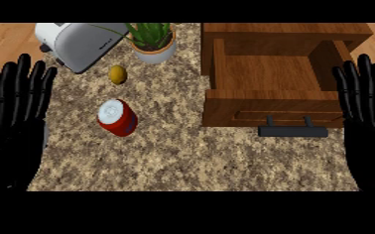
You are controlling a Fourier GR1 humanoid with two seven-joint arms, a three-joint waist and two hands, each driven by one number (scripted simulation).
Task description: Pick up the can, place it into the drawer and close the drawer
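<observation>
A red can [118,118] with a white top stands on the speckled counter [183,153], left of centre. To its right a wooden drawer [267,74] is pulled open, its inside bare, with a dark handle [293,131] on its front panel. My left hand [22,109] rests open at the left edge, fingers up, well left of the can. At the right edge my right hand [359,109] rests open too, fingers up, beside the drawer's right side. Neither hand touches anything.
A silver toaster [81,42] sits at the back left. A potted green plant [152,42] stands beside it. A small yellow lemon [117,74] lies between the plant and the can.
</observation>
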